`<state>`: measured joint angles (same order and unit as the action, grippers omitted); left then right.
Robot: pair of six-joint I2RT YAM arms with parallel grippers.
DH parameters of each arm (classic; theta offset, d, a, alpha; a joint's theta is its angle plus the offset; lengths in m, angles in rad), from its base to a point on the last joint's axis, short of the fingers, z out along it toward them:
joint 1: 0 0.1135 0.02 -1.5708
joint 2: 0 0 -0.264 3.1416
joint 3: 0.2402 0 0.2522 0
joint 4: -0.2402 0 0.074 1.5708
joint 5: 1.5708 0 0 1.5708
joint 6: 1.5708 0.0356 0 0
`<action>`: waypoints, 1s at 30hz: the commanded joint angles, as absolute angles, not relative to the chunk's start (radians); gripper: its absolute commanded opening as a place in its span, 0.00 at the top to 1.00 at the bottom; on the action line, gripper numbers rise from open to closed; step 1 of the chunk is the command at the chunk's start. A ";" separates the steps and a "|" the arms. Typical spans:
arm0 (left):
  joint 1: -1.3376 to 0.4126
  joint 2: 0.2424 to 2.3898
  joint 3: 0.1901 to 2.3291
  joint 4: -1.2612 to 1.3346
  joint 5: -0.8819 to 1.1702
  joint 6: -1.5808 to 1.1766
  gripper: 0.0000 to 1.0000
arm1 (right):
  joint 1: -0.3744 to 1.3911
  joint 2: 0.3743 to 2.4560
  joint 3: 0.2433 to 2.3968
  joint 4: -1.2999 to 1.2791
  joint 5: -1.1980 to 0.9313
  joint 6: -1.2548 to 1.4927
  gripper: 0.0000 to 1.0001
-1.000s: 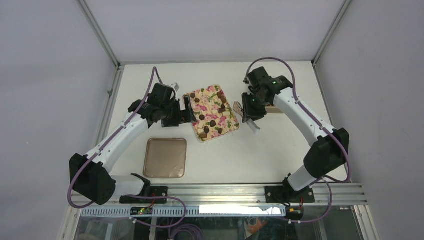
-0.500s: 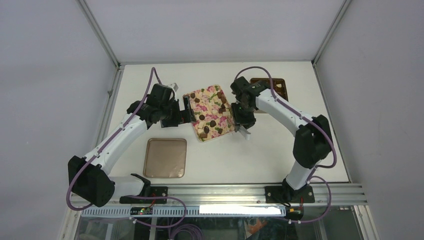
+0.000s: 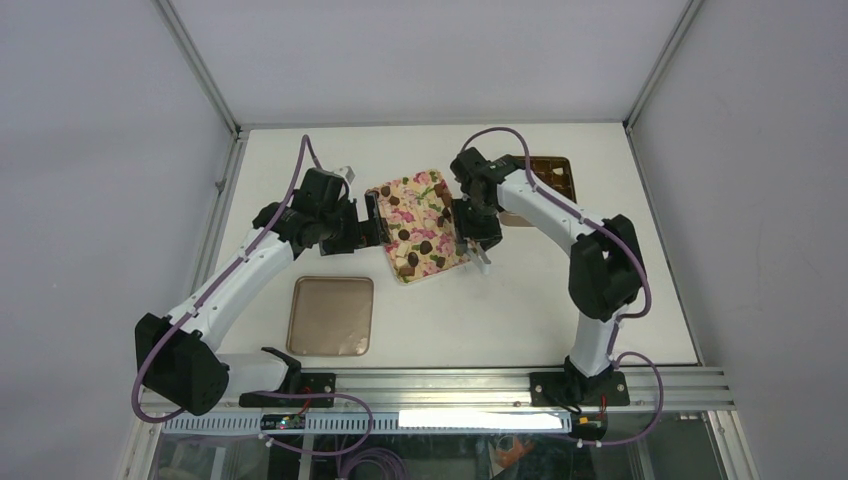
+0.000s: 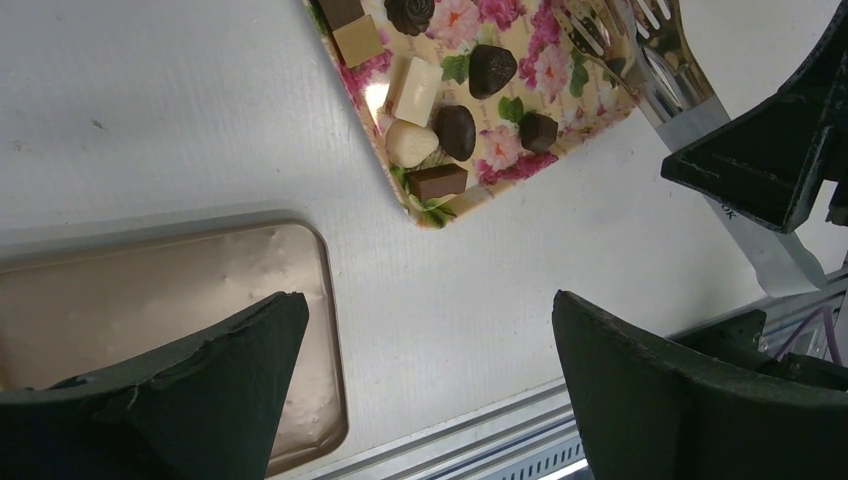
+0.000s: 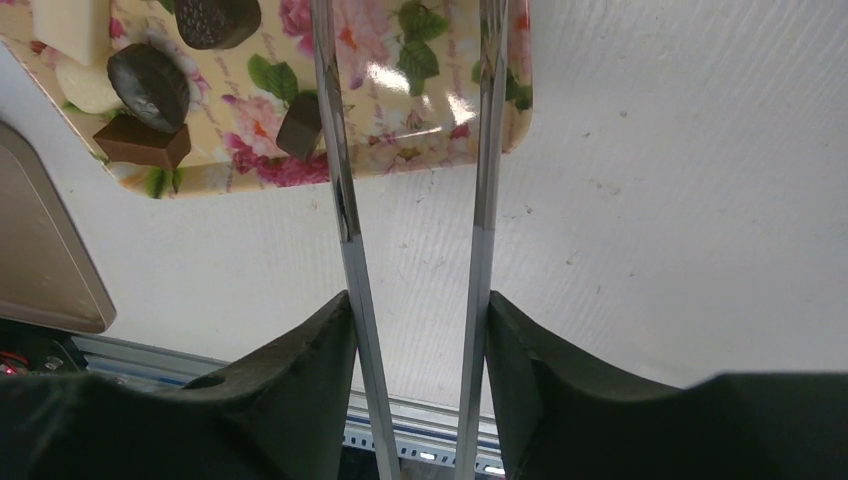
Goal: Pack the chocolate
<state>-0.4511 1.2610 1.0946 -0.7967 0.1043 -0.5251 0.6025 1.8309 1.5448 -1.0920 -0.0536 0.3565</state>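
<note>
Several pieces of dark chocolate (image 3: 426, 246) lie with a few pale pieces on a floral tray (image 3: 438, 190). The left wrist view shows them close up: chocolate (image 4: 455, 130) near the tray's corner (image 4: 430, 215). My right gripper (image 3: 468, 228) is at the tray's right edge, shut on metal tongs (image 5: 340, 200) whose two arms stand apart between the fingers (image 5: 300, 370). The tong tips (image 4: 640, 40) reach over the tray near a small dark piece (image 5: 300, 125). My left gripper (image 3: 372, 222) hangs open at the tray's left edge with nothing in it.
A brown box with grid compartments (image 3: 553, 175) sits at the back right, partly behind the right arm. A flat tan lid (image 3: 331, 315) lies at the front left. The table's metal front rail (image 3: 430, 385) runs along the near edge.
The right arm swung left from the box side to the tray's right edge, uncovering the box. The tongs' arms stand wider apart. The left arm stayed still.
</note>
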 commanded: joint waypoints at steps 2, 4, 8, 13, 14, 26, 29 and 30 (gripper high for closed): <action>-0.453 1.218 1.088 -0.796 0.084 -0.519 0.01 | 0.631 1.872 1.637 -1.099 0.008 0.330 0.49; -0.453 1.218 1.090 -0.799 0.078 -0.516 0.01 | 0.644 1.894 1.656 -1.113 0.042 0.324 0.49; -0.453 1.216 1.092 -0.801 0.075 -0.513 0.01 | 0.662 1.897 1.673 -1.128 0.066 0.326 0.57; -0.453 1.218 1.089 -0.802 0.077 -0.514 0.01 | 0.668 1.860 1.679 -1.143 0.070 0.334 0.70; -0.453 1.220 1.089 -0.801 0.077 -0.514 0.01 | 0.669 1.849 1.680 -1.147 0.071 0.335 0.74; -0.453 1.227 1.100 -0.802 0.081 -0.512 0.01 | 0.639 1.700 1.684 -1.190 0.082 0.322 0.78; -0.453 1.230 1.103 -0.802 0.080 -0.511 0.01 | 0.590 1.660 1.687 -1.198 0.071 0.313 0.78; -0.453 1.230 1.104 -0.802 0.080 -0.510 0.01 | 0.568 1.647 1.687 -1.199 0.069 0.307 0.78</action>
